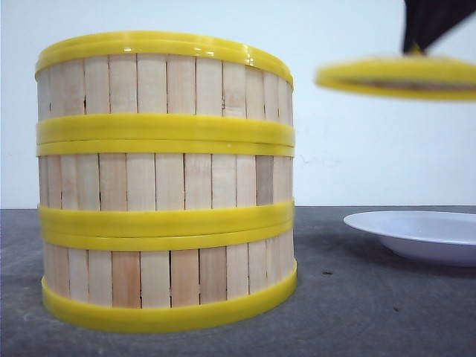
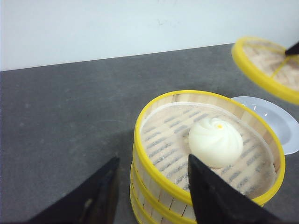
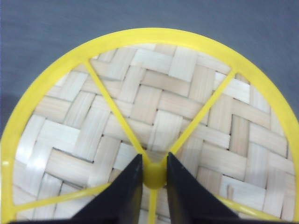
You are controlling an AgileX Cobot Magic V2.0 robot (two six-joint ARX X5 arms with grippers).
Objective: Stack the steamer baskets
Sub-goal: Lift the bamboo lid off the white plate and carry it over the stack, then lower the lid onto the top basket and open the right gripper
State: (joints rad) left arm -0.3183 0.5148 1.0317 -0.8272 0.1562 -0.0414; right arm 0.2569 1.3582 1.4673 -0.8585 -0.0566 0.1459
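The three steamer baskets stand stacked at the left of the frame. The right pincer is clamped on the lid knob, high at the upper right. The left pincer is apart beside the stack; only its view shows the bun inside.

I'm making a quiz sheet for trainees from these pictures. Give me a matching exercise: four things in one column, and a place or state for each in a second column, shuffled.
Things:
1. domed woven lid with yellow rim
2. white steamed bun
3. white plate
4. stack of three slatted wooden steamer baskets with yellow rims

States:
A. standing on the dark table, uncovered
B. held in the air by its knob, in the right gripper
C. lying in the top basket
D. empty, on the table beside the stack

Pairs: 1-B, 2-C, 3-D, 4-A
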